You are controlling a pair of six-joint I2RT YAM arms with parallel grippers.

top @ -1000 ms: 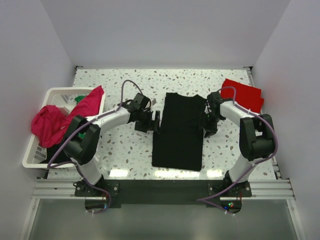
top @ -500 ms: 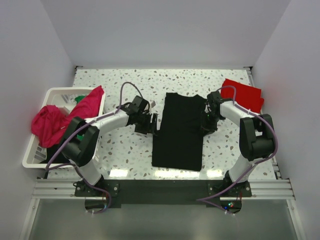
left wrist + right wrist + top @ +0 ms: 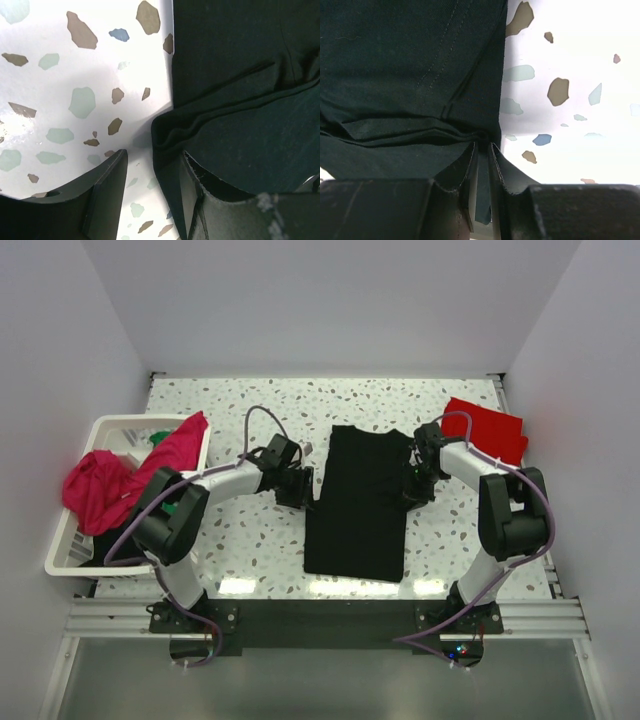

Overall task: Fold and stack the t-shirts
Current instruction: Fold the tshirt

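A large black t-shirt [image 3: 357, 502] lies folded lengthwise in the middle of the table. My left gripper [image 3: 304, 486] is at its left edge, open, with the bunched cloth edge [image 3: 172, 131] lying between the fingers. My right gripper [image 3: 411, 484] is at its right edge, shut on the black cloth [image 3: 483, 150]. A red t-shirt [image 3: 489, 427] lies folded at the back right. A magenta-pink t-shirt [image 3: 120, 475] hangs over the white basket [image 3: 108, 426], with a bit of green cloth [image 3: 158, 437] inside.
The speckled table [image 3: 250, 540] runs to white walls at the back and sides. The basket stands at the left edge. The arm bases sit on the black rail [image 3: 320, 618] at the near edge.
My left gripper has moved down at the black shirt's left edge. My right gripper has stayed at the right edge.
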